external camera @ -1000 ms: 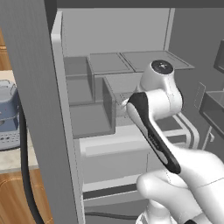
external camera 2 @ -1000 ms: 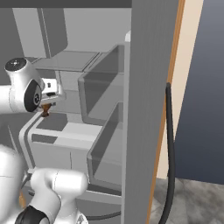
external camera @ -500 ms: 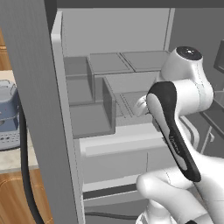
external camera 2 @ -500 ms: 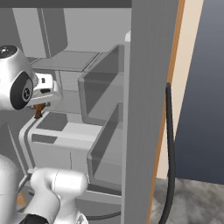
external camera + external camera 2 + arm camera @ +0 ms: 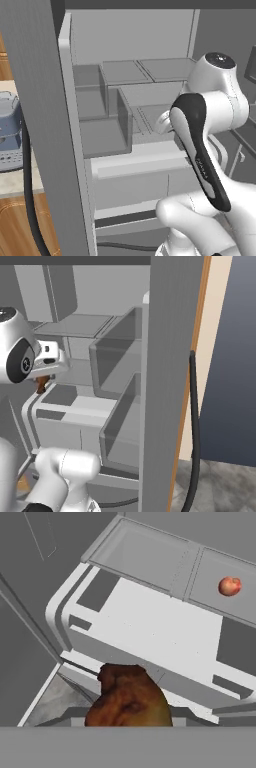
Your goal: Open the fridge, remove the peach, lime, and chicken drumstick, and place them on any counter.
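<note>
Presently, the gripper (image 5: pixel 42 384) is pinched on the brown drumstick (image 5: pixel 129 697), held in front of the open fridge (image 5: pixel 130 90) above its white drawers, while the peach (image 5: pixel 230 586) rests on a glass shelf further right.

Matt grey fridge (image 5: pixel 150 632) – rough, glossy brown chicken drumstick (image 5: pixel 129 699)

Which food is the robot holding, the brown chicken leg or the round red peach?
The chicken drumstick. It sits brown and lumpy right at the tool, shut on it. The peach lies apart on a fridge shelf.
</note>
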Robot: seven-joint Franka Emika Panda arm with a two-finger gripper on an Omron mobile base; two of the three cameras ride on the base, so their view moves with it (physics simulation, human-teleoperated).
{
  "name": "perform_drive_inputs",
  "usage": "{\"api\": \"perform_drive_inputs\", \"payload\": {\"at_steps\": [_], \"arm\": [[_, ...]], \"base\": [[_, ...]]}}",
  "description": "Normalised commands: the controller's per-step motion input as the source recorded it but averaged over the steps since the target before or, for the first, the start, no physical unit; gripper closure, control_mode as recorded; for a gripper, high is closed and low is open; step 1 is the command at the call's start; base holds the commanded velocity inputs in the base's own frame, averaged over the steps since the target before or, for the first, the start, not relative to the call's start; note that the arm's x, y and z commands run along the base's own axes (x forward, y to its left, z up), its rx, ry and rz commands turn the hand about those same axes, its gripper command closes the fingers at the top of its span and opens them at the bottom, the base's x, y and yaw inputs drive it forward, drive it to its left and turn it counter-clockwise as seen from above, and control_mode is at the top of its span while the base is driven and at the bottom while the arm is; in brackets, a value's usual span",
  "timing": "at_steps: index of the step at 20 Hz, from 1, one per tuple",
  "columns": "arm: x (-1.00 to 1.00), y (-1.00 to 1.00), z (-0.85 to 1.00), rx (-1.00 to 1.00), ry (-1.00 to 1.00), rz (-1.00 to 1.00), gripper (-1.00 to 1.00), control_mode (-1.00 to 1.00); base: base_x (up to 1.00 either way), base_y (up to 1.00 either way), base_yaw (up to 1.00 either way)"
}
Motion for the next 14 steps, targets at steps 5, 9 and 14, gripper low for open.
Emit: {"api": "perform_drive_inputs", "payload": {"at_steps": [5,9,14], "arm": [[0.0,0.0,0.0,0.0,0.0,0.0,1.0,1.0],[0.0,0.0,0.0,0.0,0.0,0.0,1.0,1.0],[0.0,0.0,0.0,0.0,0.0,0.0,1.0,1.0]], "base": [[-0.95,0.0,0.01],[-0.95,0.15,0.04],[-0.69,0.35,0.43]]}}
